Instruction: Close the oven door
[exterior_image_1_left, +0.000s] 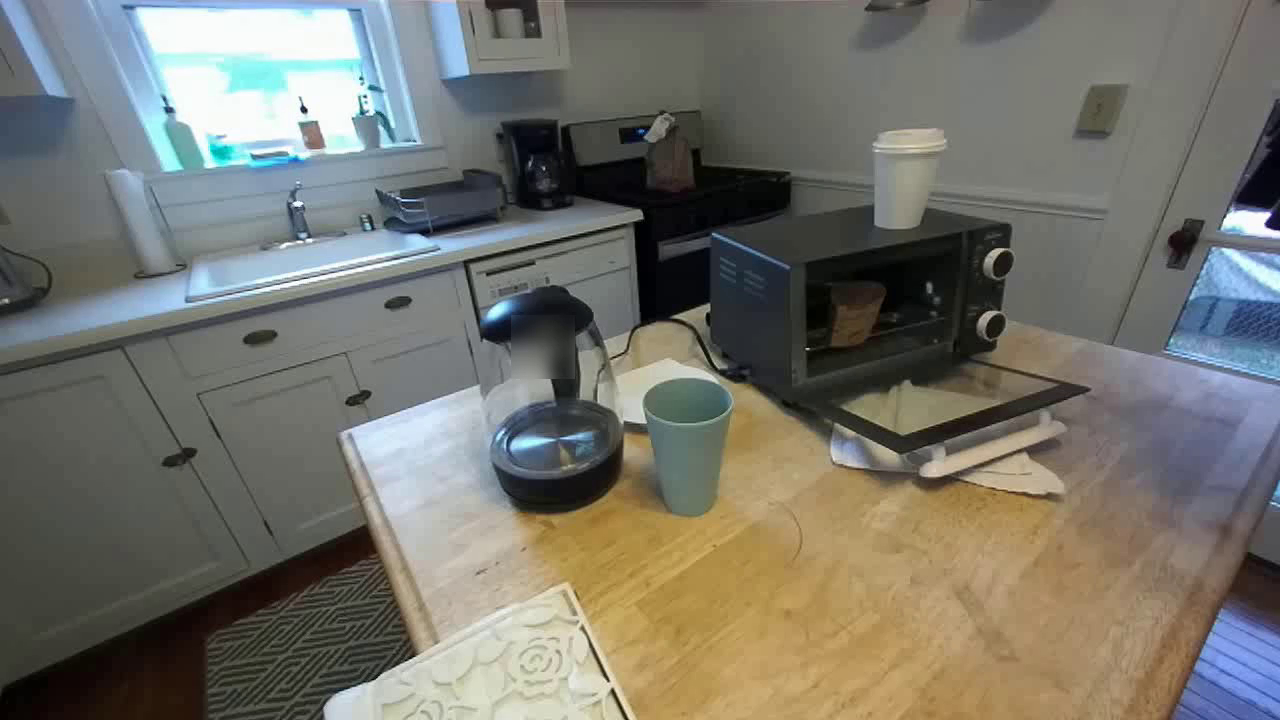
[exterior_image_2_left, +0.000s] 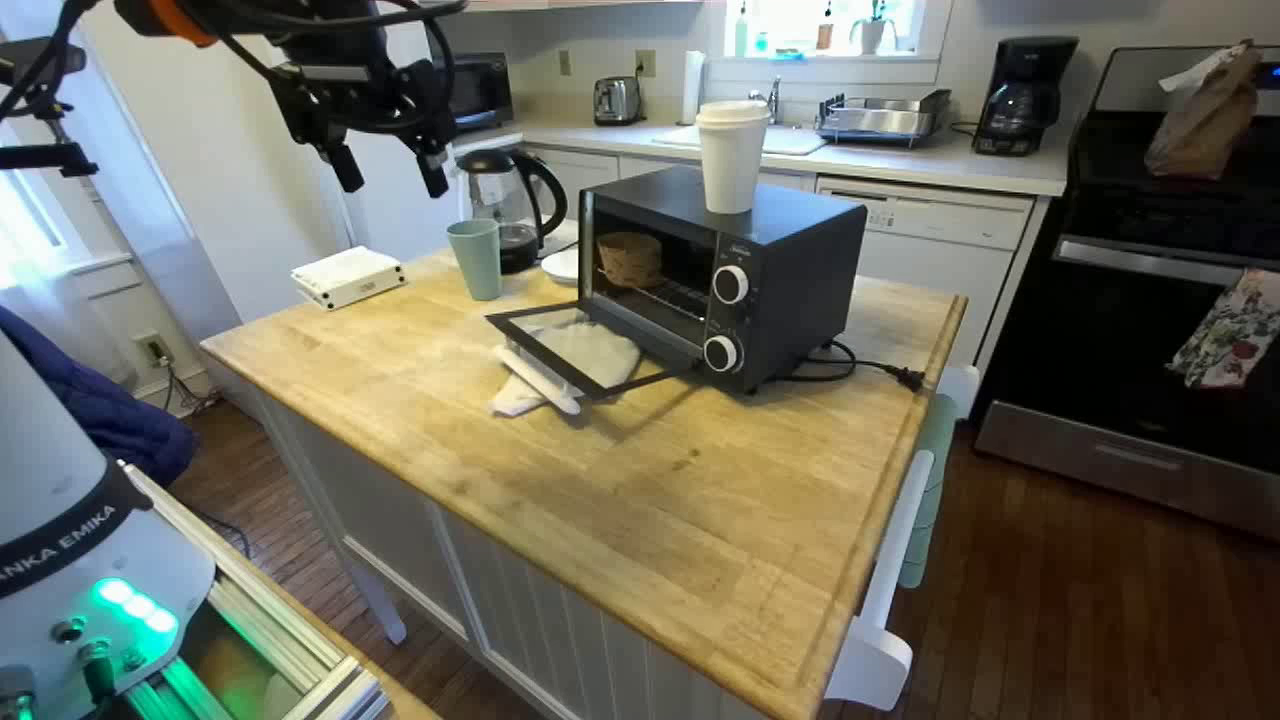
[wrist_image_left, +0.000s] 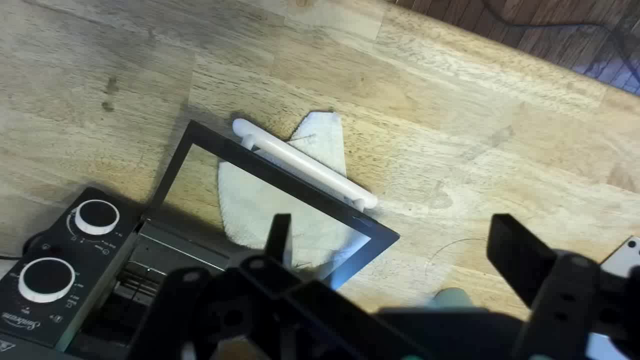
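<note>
The oven door (exterior_image_1_left: 990, 419) is lowered, lying open in front of the black toaster oven (exterior_image_1_left: 757, 300). Both also show in an exterior view, door (exterior_image_2_left: 548, 357) and oven (exterior_image_2_left: 790, 290). The door has a glass pane, a dark frame and a white bar handle (exterior_image_1_left: 992, 447) along its outer edge. In the wrist view the door (wrist_image_left: 295, 182) and its handle (wrist_image_left: 305, 164) lie below my gripper (wrist_image_left: 390, 220). My gripper (exterior_image_2_left: 390, 173) is open, with nothing between its fingers. It hangs high over the table, apart from the door.
A lidded white cup (exterior_image_1_left: 905, 180) stands on the oven. A brown paper cup (exterior_image_1_left: 856, 312) sits inside. A white cloth (exterior_image_1_left: 1015, 474) lies under the door. A glass kettle (exterior_image_1_left: 555, 450), green cup (exterior_image_1_left: 688, 450) and white box (exterior_image_2_left: 348, 275) are on the wooden table (exterior_image_2_left: 620, 500).
</note>
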